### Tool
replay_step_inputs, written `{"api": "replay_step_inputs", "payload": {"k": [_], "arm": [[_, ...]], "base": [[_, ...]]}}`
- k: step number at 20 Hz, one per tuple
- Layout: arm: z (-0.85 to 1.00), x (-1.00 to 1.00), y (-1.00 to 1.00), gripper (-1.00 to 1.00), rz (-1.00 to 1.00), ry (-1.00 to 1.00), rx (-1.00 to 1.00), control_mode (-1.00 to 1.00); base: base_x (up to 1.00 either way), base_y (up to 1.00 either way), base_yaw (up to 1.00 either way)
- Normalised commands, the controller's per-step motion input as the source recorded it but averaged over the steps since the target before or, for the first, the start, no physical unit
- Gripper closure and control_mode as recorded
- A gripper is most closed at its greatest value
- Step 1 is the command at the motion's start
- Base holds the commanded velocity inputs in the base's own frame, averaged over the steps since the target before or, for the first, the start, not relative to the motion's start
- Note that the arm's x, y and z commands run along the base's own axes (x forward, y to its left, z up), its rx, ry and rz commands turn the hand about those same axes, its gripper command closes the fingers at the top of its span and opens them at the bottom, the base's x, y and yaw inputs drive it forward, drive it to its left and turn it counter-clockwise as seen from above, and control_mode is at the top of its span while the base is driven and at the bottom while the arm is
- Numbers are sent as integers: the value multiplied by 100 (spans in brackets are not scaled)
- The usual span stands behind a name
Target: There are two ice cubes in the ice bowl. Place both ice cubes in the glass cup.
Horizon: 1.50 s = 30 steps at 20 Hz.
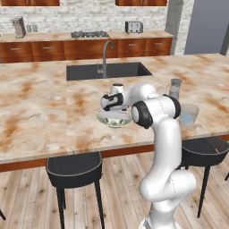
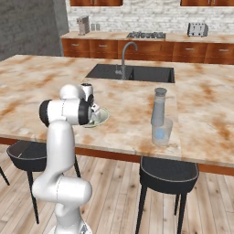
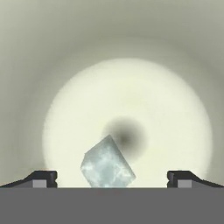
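One pale-blue ice cube (image 3: pixel 107 165) lies tilted on the floor of the ice bowl (image 3: pixel 131 87), just left of centre. My gripper (image 3: pixel 112 179) reaches down into the bowl, open, one fingertip (image 3: pixel 43 178) on each side of the cube, well apart from it. In the base views my hand hangs low over the ice bowl (image 1: pixel 103 118) (image 2: pixel 104 116) near the counter's front edge. The glass cup (image 1: pixel 189 115) (image 2: pixel 162 131) stands to the bowl's right, and a small pale-blue ice cube (image 2: pixel 159 134) shows near its bottom.
A taller grey-topped shaker (image 1: pixel 175 88) (image 2: pixel 158 106) stands right behind the cup. A sink (image 1: pixel 107 70) with a faucet (image 1: pixel 105 56) lies farther back on the island. Dark stools (image 1: pixel 74 169) (image 2: pixel 168 172) stand below the counter's front edge.
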Motion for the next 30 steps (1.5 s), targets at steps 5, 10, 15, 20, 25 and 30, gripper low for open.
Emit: {"api": "replay_step_inputs", "payload": {"k": [5, 10, 15, 20, 25, 30], "arm": [[-24, 38, 2, -100, 0, 0, -2, -100], [-29, 50, 11, -100, 0, 1, -1, -100], [-64, 14, 12, 100, 0, 3, -8, -100], [-3, -2, 0, 100, 0, 0, 0, -100], [23, -22, -2, 100, 0, -10, 0, -100], [100, -75, -39, 100, 0, -31, 0, -100]], "base": [[0, 0, 0], [0, 0, 0], [0, 0, 0], [0, 0, 0], [0, 0, 0], [0, 0, 0]]}}
